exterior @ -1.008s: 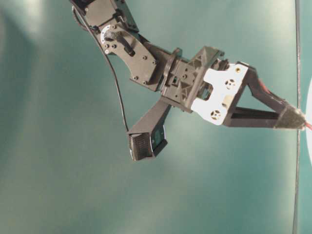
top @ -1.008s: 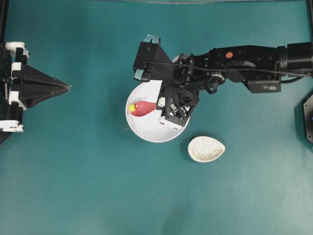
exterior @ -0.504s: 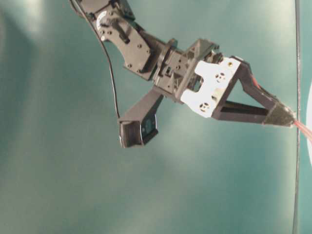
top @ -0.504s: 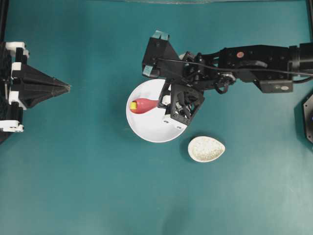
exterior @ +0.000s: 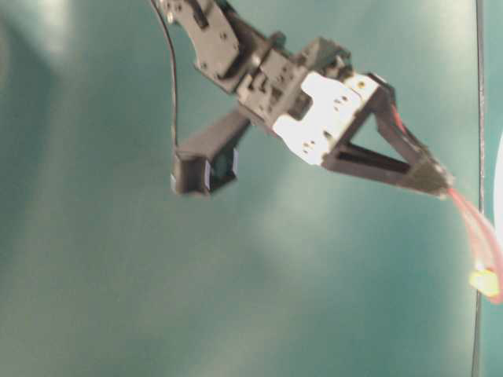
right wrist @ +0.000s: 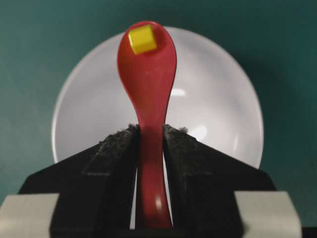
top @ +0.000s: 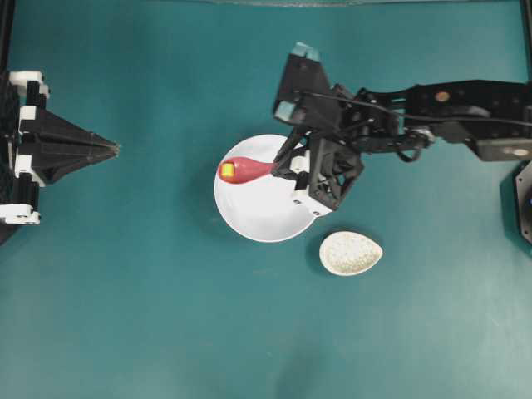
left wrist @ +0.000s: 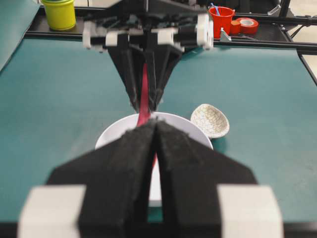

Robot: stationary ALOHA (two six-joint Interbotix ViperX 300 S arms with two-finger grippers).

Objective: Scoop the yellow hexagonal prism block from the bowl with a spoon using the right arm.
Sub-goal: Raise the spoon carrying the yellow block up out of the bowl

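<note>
spoon [top: 245,169] lifted up out of the bowl [top: 259,218], yellow block [top: 226,169] riding in the scoop (near its tip), right arm [top: 399,133] drawn back

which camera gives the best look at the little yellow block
The right wrist view: the yellow block sits large and sharp in the spoon tip. Overhead shows it tiny; table-level shows it blurred at the frame's edge; the left wrist view hides it.

In your table-level view the glossy red-pink soup spoon [exterior: 475,228] is motion-blurred and its scoop is cut off by the right edge, as is the large round white bowl [exterior: 500,169]. From your left wrist camera, the closed left gripper [left wrist: 155,130] hides the spoon's scoop and much of the bowl.
</note>
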